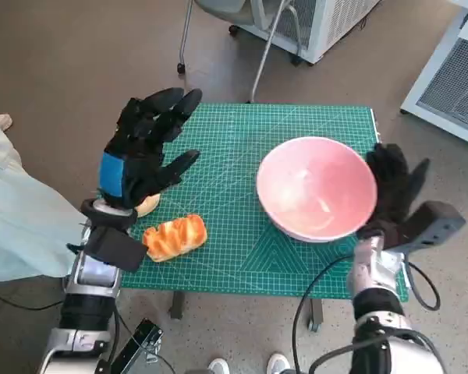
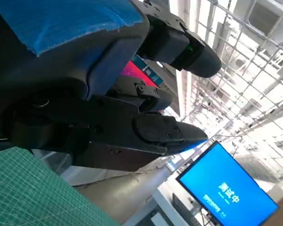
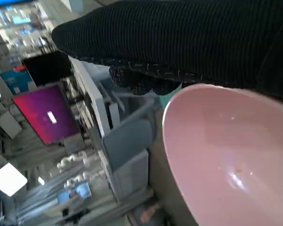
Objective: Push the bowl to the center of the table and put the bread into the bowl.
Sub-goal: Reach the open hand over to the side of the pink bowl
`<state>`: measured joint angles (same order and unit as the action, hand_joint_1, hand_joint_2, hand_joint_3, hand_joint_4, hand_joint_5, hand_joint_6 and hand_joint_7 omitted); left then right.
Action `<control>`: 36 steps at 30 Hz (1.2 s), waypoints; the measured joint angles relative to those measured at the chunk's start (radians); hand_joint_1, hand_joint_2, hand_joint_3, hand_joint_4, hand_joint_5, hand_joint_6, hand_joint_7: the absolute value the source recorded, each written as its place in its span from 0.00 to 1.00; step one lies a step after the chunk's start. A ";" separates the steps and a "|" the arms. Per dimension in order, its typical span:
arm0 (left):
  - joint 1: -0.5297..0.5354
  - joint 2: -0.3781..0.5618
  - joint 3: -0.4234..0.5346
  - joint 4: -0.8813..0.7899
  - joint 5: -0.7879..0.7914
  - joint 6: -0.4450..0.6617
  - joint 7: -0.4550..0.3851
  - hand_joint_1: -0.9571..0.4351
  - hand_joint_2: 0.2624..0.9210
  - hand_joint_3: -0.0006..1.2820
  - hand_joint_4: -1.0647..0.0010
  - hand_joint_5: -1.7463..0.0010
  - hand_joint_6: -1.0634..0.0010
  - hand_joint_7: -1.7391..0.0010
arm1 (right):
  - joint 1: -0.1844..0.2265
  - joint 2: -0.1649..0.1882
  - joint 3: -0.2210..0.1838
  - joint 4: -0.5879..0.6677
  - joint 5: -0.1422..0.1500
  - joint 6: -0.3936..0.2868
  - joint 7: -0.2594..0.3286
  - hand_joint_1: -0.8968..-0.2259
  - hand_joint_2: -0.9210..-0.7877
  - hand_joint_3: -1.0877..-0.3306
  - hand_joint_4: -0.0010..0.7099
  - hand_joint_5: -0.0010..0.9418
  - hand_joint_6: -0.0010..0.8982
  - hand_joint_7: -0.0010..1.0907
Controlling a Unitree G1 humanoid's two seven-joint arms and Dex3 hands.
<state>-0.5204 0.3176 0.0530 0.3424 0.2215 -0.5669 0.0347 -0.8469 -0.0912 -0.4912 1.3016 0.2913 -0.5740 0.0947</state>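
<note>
Across the small table (image 1: 242, 265) a green cutting mat (image 1: 234, 156) is spread to every edge. On the mat's right half the pink bowl (image 1: 316, 187) is set, tilted up on its right side, its rim close to the right edge; bare mat is left open to its left, toward the middle. The right hand (image 1: 394, 191) is pressed against the bowl's outer right wall, fingers spread upward; nothing is gripped. Above the mat's left side the left hand (image 1: 144, 152) is held with fingers apart, nothing in it. Near the front left corner the bread (image 1: 175, 236) is laid, just beside that wrist. A second pale bun (image 1: 148, 205) is partly hidden under the left hand.
</note>
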 measured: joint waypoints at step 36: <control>0.149 0.019 0.048 -0.258 0.022 0.164 0.011 0.63 0.79 0.38 0.64 0.83 0.86 0.46 | -0.136 0.111 0.006 0.015 -0.022 0.130 -0.073 0.76 0.56 0.41 0.59 0.00 0.34 0.61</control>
<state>-0.3714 0.3361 0.1006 0.0841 0.2438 -0.4033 0.0460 -0.9832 0.0198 -0.4851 1.3162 0.2689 -0.4444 0.0221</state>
